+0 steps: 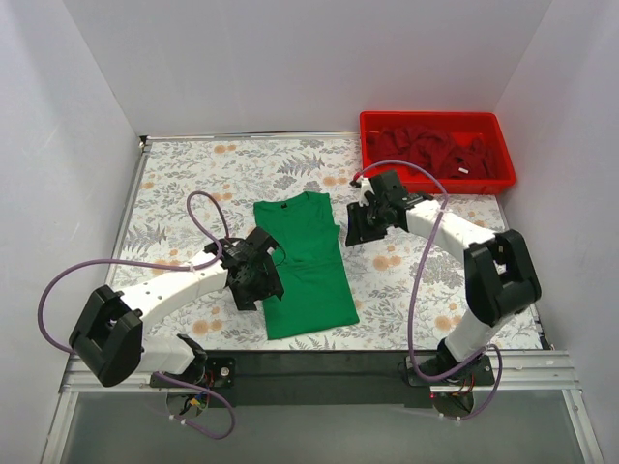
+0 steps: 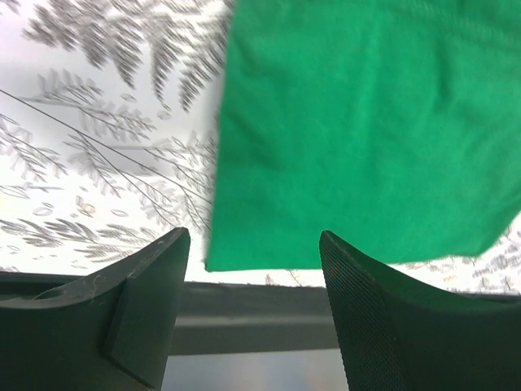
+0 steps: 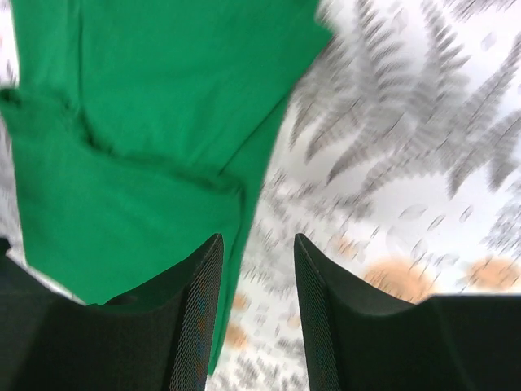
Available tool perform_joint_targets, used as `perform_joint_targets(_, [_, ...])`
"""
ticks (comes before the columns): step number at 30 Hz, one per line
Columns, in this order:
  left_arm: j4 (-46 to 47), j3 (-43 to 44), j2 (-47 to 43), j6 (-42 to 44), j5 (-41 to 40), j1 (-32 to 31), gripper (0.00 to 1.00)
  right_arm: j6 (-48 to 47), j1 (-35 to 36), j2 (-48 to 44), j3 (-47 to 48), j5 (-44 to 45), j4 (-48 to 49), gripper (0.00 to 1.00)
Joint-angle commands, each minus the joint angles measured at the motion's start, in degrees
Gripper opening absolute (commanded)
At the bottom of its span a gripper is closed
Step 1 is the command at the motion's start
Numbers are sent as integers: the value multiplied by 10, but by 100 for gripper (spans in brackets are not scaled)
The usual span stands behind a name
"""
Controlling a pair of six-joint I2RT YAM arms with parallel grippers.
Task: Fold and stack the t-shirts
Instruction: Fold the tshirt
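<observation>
The left gripper (image 2: 252, 244) is open. Its fingers (image 2: 151, 305) stand wide apart with nothing between them, and through the gap shows the dark rail (image 2: 244, 314) at the table's near edge. Just ahead of the fingertips lies the green tee (image 2: 366, 138), its hem corner nearest the left finger. It lies flat on the fern-printed table (image 2: 98, 147). From above, this gripper hangs over the tee's left edge, about halfway along it. Whether it touches the cloth I cannot tell.

The right gripper (image 3: 257, 240) is open too, with a narrower gap. A strip of the tee's edge and bare table show between its ribbed pads (image 3: 195, 326). In its wrist view the tee lies to the left, its edge running down behind the left finger, with a creased ridge across the cloth. That view is blurred. From above, this gripper sits just beside the tee's right edge, up toward the collar end.

The tee is folded into one long strip and lies between the two grippers. Its collar points to the far side and its hem to the rail.

Beyond the right gripper, in the far right corner, stands a red bin (image 1: 474, 187). It holds the red tees (image 1: 435, 150) in a loose heap.
</observation>
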Motion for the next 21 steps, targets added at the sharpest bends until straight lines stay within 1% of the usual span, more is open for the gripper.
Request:
perform_joint_targets(1, [6,13,3,17,-34,15,61,5,-28,55,42,-29,63,40])
perform_joint_targets(7, [21,-7,-4,43,-29,37,61,26,-41,148,110,-59,104,40])
perform_joint_targets(12, [40,-15,-5,60,-18,51,61,34,-41,201,155,-74,120,39])
perform_joint_targets(15, [46,-11,2,77,-14,58,61,35,-41,230,164,-67,123,39])
perform_joint_targets(21, [51,-3,11,101,-14,69,60,27,-41,251,164,-62,129,38])
